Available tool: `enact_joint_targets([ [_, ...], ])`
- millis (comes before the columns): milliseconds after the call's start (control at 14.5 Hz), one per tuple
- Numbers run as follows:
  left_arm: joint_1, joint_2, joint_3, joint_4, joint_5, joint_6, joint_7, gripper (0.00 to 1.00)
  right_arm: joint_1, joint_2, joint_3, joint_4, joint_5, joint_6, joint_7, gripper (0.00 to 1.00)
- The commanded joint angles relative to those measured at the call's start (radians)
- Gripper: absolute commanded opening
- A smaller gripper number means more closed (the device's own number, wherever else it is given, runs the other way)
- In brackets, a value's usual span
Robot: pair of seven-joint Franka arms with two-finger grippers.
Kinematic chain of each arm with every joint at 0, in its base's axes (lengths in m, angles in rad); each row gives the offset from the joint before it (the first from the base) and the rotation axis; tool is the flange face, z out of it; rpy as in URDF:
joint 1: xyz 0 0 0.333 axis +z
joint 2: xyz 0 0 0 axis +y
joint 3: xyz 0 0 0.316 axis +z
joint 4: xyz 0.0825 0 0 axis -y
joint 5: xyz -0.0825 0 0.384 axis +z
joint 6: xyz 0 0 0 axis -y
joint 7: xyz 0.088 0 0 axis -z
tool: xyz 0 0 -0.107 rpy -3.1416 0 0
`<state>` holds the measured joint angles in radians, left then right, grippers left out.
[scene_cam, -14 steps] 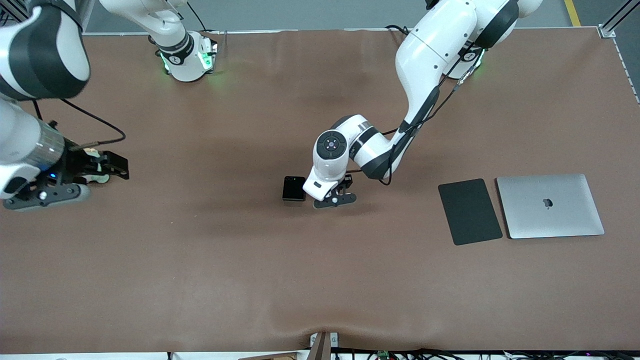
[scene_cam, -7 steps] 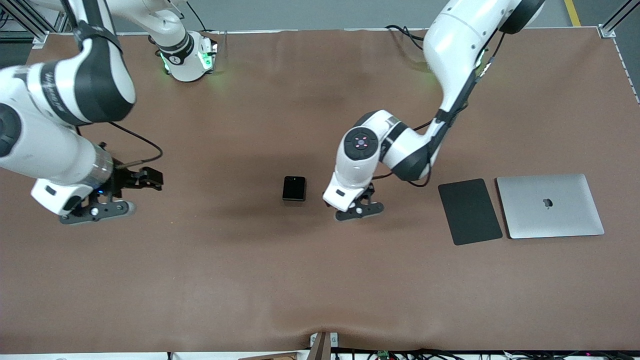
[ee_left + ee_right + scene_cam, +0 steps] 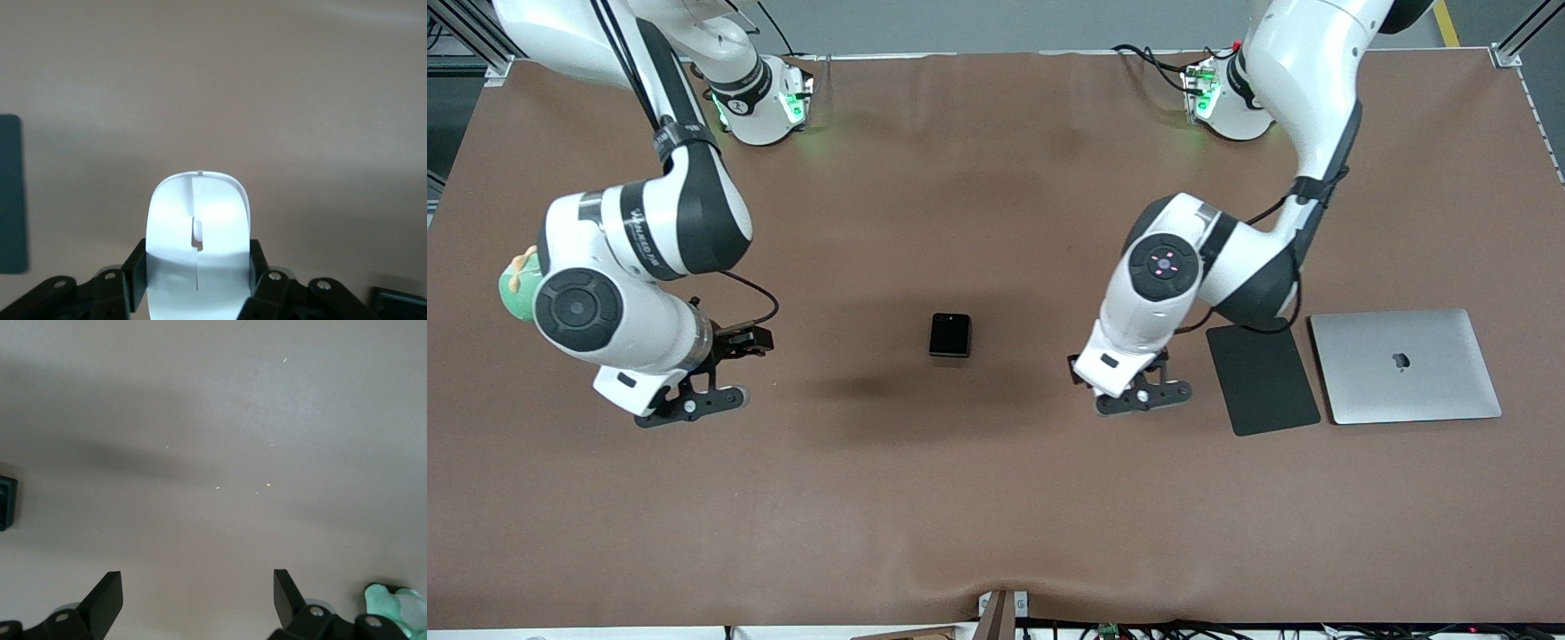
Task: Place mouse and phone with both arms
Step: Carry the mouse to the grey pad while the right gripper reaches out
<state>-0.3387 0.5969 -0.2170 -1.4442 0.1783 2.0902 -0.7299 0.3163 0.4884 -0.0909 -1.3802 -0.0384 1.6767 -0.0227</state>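
Phone (image 3: 950, 335) flat on brown bench (image 3: 978, 498) near its middle, alone, with bare cloth all round and wide open room toward the front camera's edge. Left tool (image 3: 1138, 391) up over bare bench between phone and dark grey pad (image 3: 1263, 376), close to that pad's edge, fingers (image 3: 137, 273) clamped on both flanks of white mouse (image 3: 199, 243); silver laptop (image 3: 1405, 366) just beside the pad toward the left arm's end, edges near but apart. Right tool (image 3: 711, 378) over bare bench toward the right arm's end, well apart from the phone, fingers (image 3: 107, 597) spread wide with nothing between.
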Motion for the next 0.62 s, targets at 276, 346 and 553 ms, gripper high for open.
enact_joint_targets([
  [276, 0.191, -0.101, -0.030, -0.182, 0.015, -0.002, 0.245, 0.10, 0.060, 0.067, -0.007, 0.029, 0.009, 0.062, 0.132, 1.00],
  [346, 0.225, -0.109, -0.030, -0.200, 0.015, -0.002, 0.282, 0.10, 0.079, 0.081, -0.006, 0.015, 0.032, 0.096, 0.179, 1.00],
  [553, 0.303, -0.115, -0.030, -0.245, 0.017, -0.002, 0.328, 0.10, 0.148, 0.131, -0.006, 0.010, 0.058, 0.173, 0.324, 1.00],
])
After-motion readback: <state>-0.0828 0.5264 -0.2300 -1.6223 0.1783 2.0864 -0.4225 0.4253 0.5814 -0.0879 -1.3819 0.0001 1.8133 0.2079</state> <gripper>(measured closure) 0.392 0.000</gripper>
